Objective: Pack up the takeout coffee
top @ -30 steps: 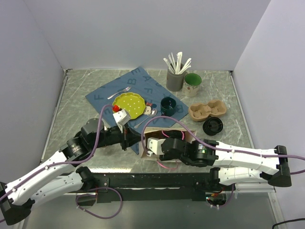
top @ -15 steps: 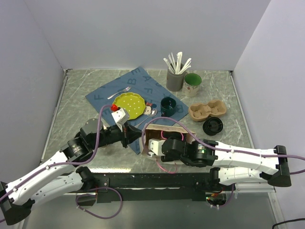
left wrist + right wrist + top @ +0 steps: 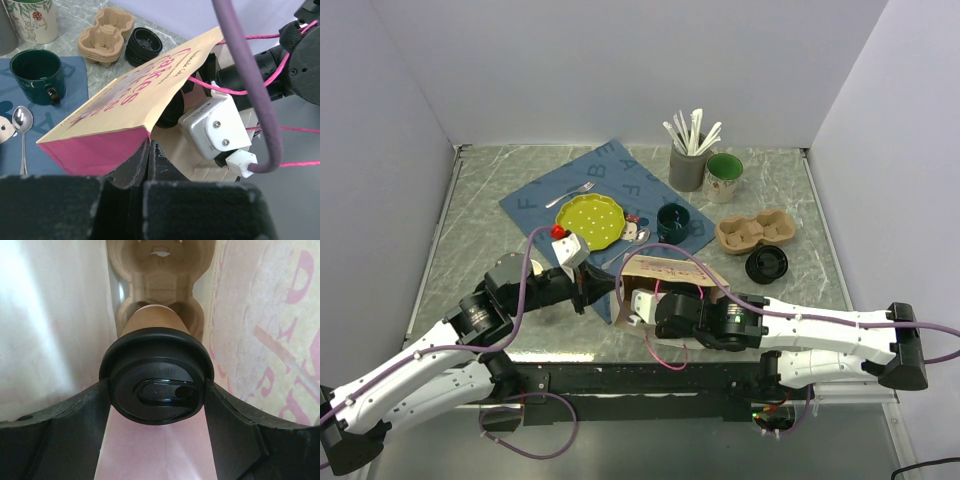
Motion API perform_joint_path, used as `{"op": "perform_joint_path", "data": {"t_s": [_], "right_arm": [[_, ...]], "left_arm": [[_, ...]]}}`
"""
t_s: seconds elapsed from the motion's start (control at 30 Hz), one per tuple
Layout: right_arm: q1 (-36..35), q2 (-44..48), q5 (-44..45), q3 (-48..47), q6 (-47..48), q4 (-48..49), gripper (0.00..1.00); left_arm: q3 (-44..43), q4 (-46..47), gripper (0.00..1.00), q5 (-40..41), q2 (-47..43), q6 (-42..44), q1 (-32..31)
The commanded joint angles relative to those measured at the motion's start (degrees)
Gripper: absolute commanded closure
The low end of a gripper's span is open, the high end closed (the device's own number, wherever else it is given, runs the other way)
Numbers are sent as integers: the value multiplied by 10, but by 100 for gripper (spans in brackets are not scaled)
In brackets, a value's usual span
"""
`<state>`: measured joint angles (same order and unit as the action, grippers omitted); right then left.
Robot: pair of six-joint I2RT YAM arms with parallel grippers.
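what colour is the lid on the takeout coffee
The lid is black, on a brown paper cup; best seen in the right wrist view.

A blue placemat point(image 3: 605, 185) printed with letters lies askew on the marbled table point(image 3: 480, 210). On it sit a yellow-green plate point(image 3: 591, 221), a fork point(image 3: 570, 194) just behind the plate, a spoon point(image 3: 628, 247) and a dark green mug point(image 3: 672, 221). Toward the back a grey cup point(image 3: 687, 167) stuffed with white utensils stands touching a white mug with a green inside point(image 3: 724, 177). To the right rests a cardboard cup carrier point(image 3: 753, 230), with a black stack of lids point(image 3: 766, 265) just in front of it. Near the front, a kraft paper bag point(image 3: 660, 266) with pink lettering stands upright.
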<state>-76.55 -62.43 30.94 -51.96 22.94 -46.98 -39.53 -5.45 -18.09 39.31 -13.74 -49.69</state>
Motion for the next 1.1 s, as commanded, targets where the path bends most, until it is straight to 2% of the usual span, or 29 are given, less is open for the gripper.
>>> {"op": "perform_joint_path", "data": {"t_s": [0.0,0.4,0.73,1.07], "right_arm": [[5,-5,25,20,-19,37,62],[14,-2,45,42,-11,108,61],[25,23,36,70,-45,120,61],[25,27,37,83,-40,137,63]], "left_arm": [[-7,15,99,-17,-14,13,0],[-1,30,99,-42,-16,-21,0],[12,19,99,-43,-24,-15,0],[3,15,99,-36,-18,-15,0]]}}
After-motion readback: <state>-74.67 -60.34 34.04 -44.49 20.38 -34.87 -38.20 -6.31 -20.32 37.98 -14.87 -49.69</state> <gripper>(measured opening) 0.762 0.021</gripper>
